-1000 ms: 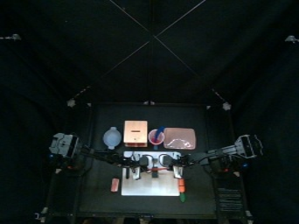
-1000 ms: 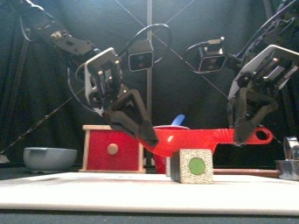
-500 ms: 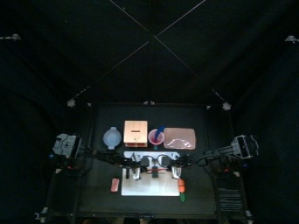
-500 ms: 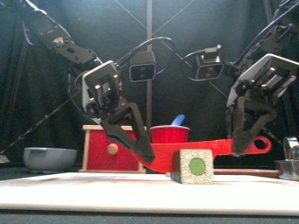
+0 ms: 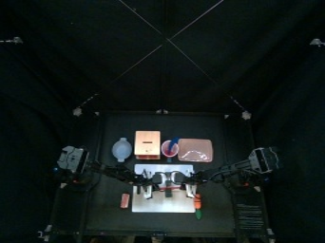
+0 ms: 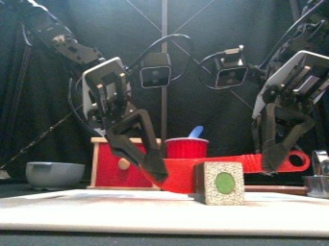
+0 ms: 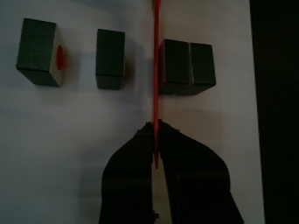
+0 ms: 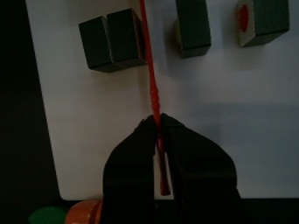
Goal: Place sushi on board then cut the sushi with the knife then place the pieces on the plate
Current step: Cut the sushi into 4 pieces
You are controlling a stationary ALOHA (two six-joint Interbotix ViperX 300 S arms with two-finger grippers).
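Clamped at its two ends by the left hand (image 7: 153, 131) and right hand (image 8: 156, 124), the red knife (image 7: 155, 79) has been lowered between the sushi blocks (image 7: 187, 66) on the white cutting board (image 7: 70, 131), so another cut seems underway.

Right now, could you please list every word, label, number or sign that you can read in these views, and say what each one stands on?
None: no word, number or sign can be read. The white cutting board, the dark green sushi blocks, the red toy knife and the pale wooden box with a red drawer front all show no print.
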